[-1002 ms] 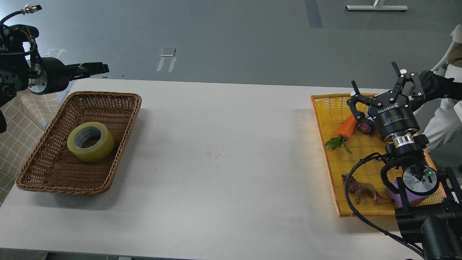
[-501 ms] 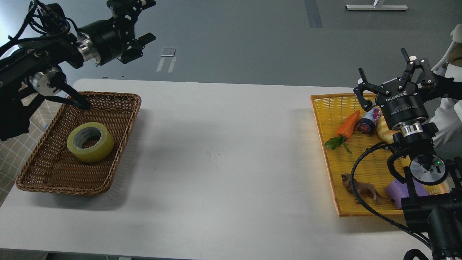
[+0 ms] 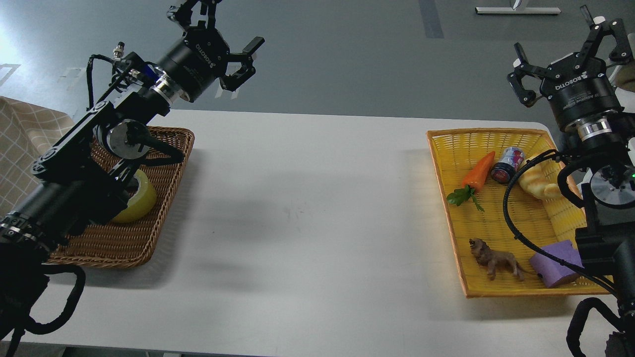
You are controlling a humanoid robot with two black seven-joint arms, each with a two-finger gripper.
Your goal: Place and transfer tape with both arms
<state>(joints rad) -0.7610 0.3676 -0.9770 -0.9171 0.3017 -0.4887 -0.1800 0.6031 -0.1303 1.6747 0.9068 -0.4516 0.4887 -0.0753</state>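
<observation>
The tape (image 3: 143,197), a yellow roll, lies in the brown wicker basket (image 3: 174,135) at the table's left. My left arm crosses over it and hides most of it. My left gripper (image 3: 227,24) is open and empty, held high past the basket's far right corner, well above and beyond the tape. My right gripper (image 3: 551,29) is open and empty, raised high beyond the far right corner of the yellow tray (image 3: 441,163).
The yellow tray holds a toy carrot (image 3: 478,171), a small can (image 3: 507,164), a pale bread toy (image 3: 538,184), a toy lion (image 3: 496,260) and a purple block (image 3: 555,263). The white table (image 3: 307,208) lies between basket and tray. A checked cloth (image 3: 25,134) is at the left edge.
My left arm swung right and forward over the basket, now covering most of the tape. My right gripper rose up and away from the tray. Both stayed open.
</observation>
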